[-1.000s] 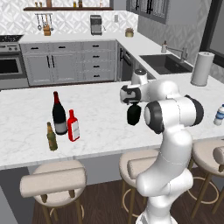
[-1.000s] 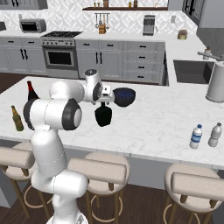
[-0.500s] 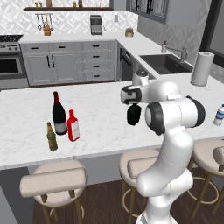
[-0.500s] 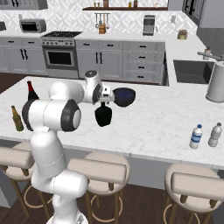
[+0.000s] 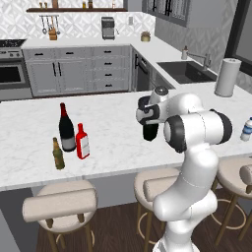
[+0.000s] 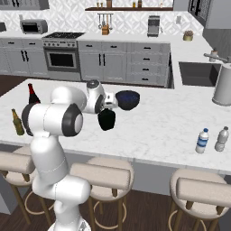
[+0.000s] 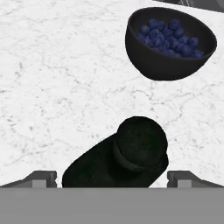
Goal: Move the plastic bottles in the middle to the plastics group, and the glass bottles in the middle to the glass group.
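Marble counter [image 7: 57,78] lies under my pincer [image 7: 111,177], whose fingers stand spread wide, one on each side of the short black bottle [image 7: 127,159], not clamping it. Beyond the bottle, past my fingertips, sits the dark bowl [image 7: 170,43] of blueberries, apart from it.
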### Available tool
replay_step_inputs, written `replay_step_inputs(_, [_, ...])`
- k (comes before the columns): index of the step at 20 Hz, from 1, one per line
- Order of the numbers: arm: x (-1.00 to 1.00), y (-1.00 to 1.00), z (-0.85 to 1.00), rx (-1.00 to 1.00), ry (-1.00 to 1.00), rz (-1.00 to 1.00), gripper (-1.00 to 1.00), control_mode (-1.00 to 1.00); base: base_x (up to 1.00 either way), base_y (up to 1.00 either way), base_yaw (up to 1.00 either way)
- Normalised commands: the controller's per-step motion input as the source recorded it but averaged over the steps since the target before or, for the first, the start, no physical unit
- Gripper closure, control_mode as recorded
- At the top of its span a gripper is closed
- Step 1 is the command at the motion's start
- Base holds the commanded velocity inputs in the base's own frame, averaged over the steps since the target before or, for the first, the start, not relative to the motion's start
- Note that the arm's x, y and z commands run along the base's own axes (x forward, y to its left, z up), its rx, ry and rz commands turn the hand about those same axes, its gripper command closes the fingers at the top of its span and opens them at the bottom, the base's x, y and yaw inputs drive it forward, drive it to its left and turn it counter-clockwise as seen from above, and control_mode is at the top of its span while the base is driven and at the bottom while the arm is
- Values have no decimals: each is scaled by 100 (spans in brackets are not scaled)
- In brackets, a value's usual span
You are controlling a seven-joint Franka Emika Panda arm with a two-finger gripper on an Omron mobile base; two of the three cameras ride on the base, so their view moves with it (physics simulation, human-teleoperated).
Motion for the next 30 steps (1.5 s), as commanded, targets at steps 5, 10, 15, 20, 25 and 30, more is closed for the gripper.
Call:
replay_step_inputs(5, [2,-8,-8,0,-5,0,-100,-100,0,0,0])
replay_step_inputs(10, [10,-1,0,0,0,0,-100,-100,0,0,0])
replay_step_inputs(15, [32,-5,1,0,1,0,-100,-100,0,0,0])
replay_step_inputs(20, [24,-1,7,0,4,0,-100,-100,0,0,0])
replay_step_inputs(25, [9,0,0,0,2,0,-100,-100,0,0,0])
replay_step_inputs(30, [0,0,0,0,0,0,-100,-100,0,0,0])
